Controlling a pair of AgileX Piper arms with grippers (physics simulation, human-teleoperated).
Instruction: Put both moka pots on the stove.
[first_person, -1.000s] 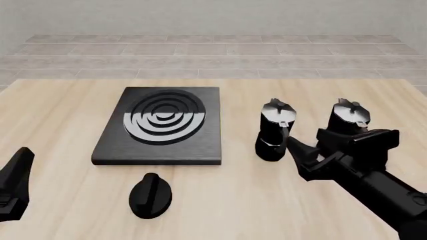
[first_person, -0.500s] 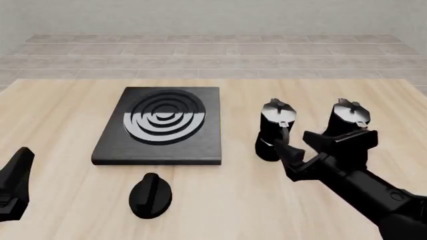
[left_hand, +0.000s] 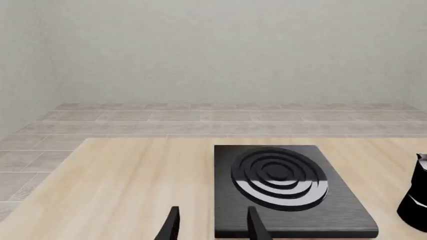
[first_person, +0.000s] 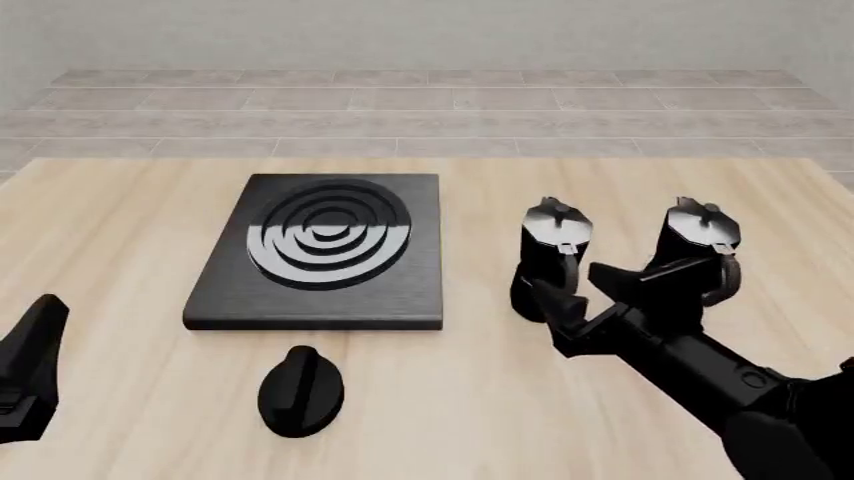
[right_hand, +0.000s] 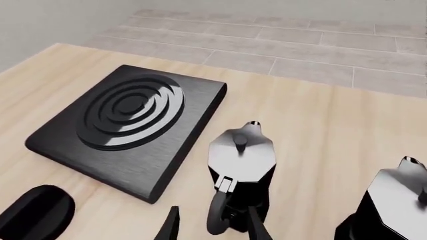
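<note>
Pale wood grain runs across the table (first_person: 120, 220), with grey tiled floor and a plain wall behind it. On that table the stove (first_person: 320, 255) lies flat toward the left, its raised rings half shiny, and nothing stands on it. Both moka pots stand upright to its right, apart from each other: the nearer pot (first_person: 550, 258) just beside the stove's right edge, the farther pot (first_person: 694, 245) further right. A black oval knob (first_person: 302, 392) lies on the table in front of the stove.

The right gripper (first_person: 603, 290) hovers just in front of the nearer pot, jaws apart, lined up in the right wrist view with that pot's curved handle (right_hand: 220, 215). The left gripper (left_hand: 210, 225) hangs low at the table's left, jaws apart and holding nothing.

These pots look rigid and glossy, so likely slippery on the faceted body and fairly tall for their base, which may make them prone to tipping. The handle or the narrow waist looks like the surest place to close the jaws.
</note>
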